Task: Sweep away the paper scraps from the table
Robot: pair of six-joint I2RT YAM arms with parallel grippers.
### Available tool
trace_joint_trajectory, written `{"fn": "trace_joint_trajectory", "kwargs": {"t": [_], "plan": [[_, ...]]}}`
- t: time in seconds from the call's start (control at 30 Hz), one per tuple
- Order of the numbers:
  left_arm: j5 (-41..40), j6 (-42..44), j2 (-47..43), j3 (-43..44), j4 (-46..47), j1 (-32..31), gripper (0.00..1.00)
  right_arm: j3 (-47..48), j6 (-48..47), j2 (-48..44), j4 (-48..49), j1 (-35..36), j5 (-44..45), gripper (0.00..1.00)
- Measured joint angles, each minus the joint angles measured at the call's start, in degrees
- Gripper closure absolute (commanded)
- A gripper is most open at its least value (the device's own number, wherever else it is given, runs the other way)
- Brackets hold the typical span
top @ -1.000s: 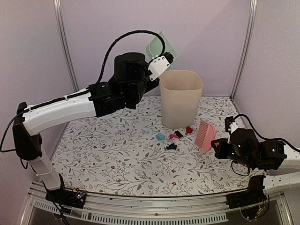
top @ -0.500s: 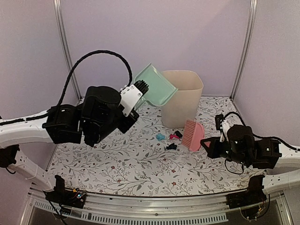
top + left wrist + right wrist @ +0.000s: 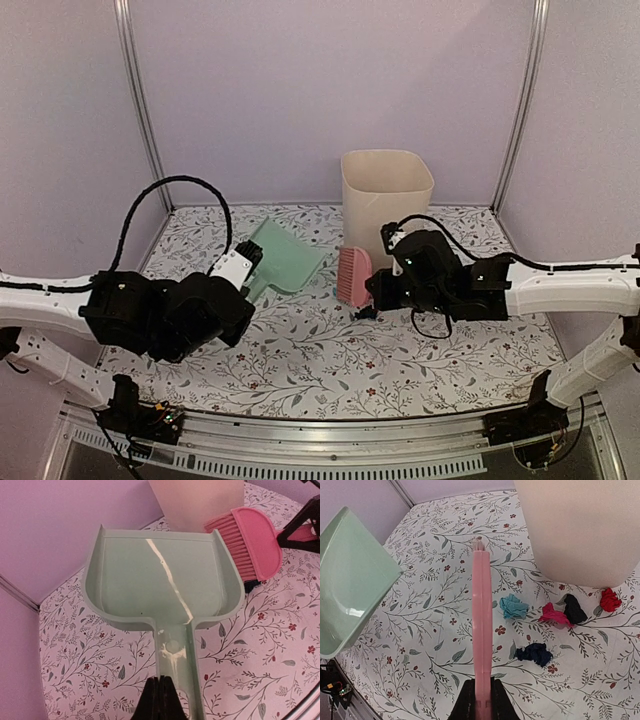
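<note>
Several paper scraps lie by the bin's foot in the right wrist view: teal [image 3: 513, 606], magenta [image 3: 554, 615], black [image 3: 574, 608], red [image 3: 610, 600] and navy [image 3: 534, 653]. From above, the brush and right arm hide most of them; one dark scrap [image 3: 365, 312] shows. My right gripper [image 3: 481, 695] is shut on the pink brush [image 3: 481, 620], held edge-on just left of the scraps; it also shows from above [image 3: 378, 288]. My left gripper [image 3: 161, 687] is shut on the handle edge of the mint-green dustpan [image 3: 160, 575], whose mouth faces the brush [image 3: 252, 545].
A tall beige bin [image 3: 386, 205] stands at the back of the floral table [image 3: 320, 360], right behind the scraps. Purple walls and metal posts close in the sides. A metal rail [image 3: 330, 440] runs along the near edge.
My left arm came down from over the bin and brought the dustpan low to the table's left-centre. My right arm moved left with the brush, over the scraps.
</note>
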Motion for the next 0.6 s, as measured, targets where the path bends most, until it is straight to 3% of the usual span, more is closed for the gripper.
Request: {"fn": "trace_joint_trajectory", "kwargs": {"t": [0.4,0.6], "plan": [[0.28,-12.28,-8.74,-9.60,-4.44,-0.33,1.00,19.74,-0.61,24.85,1.36,-5.55,-5.40,1.00],[0.50,-13.53,-7.93,-10.36,-4.90,-0.66,1.00,19.93,0.09,29.31,0.15,-8.50,-5.42,1.00]]}}
